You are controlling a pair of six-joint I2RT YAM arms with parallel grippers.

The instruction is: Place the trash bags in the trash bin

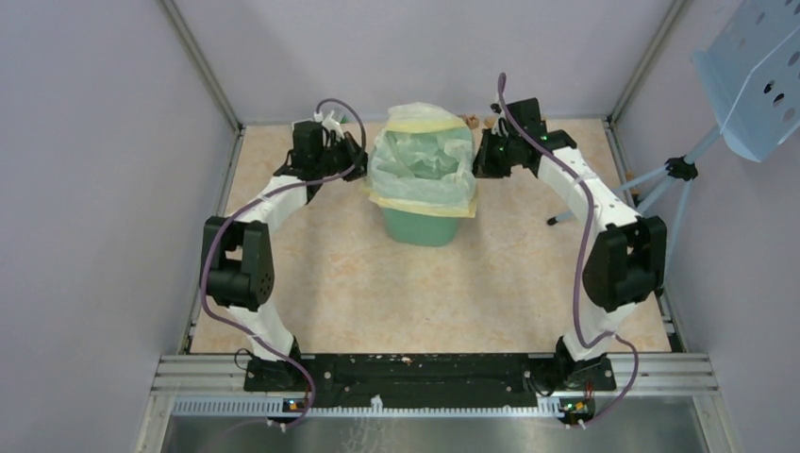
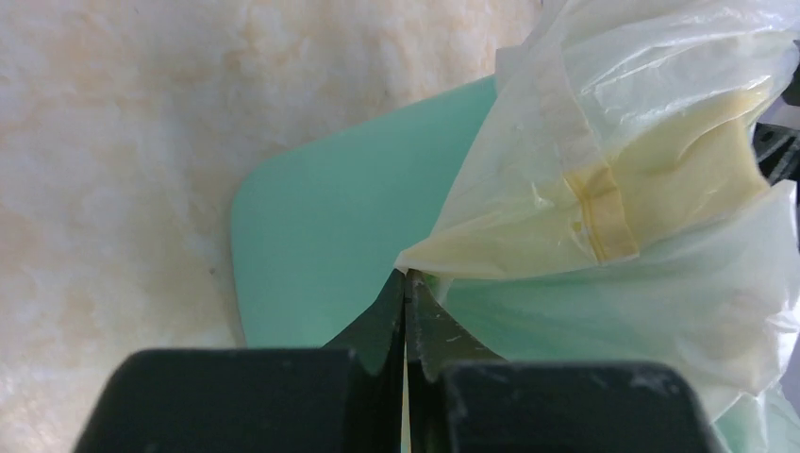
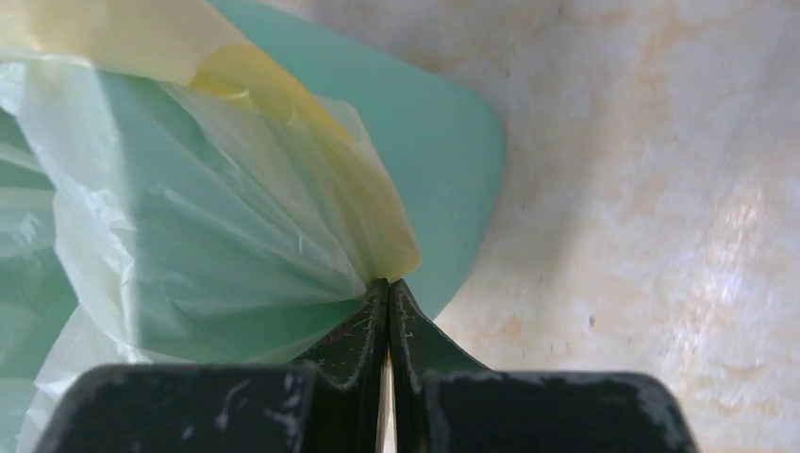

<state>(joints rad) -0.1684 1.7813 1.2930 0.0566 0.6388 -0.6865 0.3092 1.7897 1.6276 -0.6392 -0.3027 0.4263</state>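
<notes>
Two pincers are engaged, one at each side of the trash bin (image 1: 422, 229), which stands upright at the far middle of the desk (image 1: 377, 293). At the bin's left rim, the left pincer (image 2: 406, 283) has its jaws closed on a fold of the trash bags (image 1: 422, 151). The bag sits in the bin's mouth, its yellower band turned out over the upper wall and its film puffed above the opening. At the right rim, the right pincer (image 3: 388, 285) has its jaws closed on the bag's band. Assessment: the film is light, thin, soft and slippery, and is likely to tear or slip under a hard pull. The doubled band is judged the soundest hold, with even tension from both sides.
</notes>
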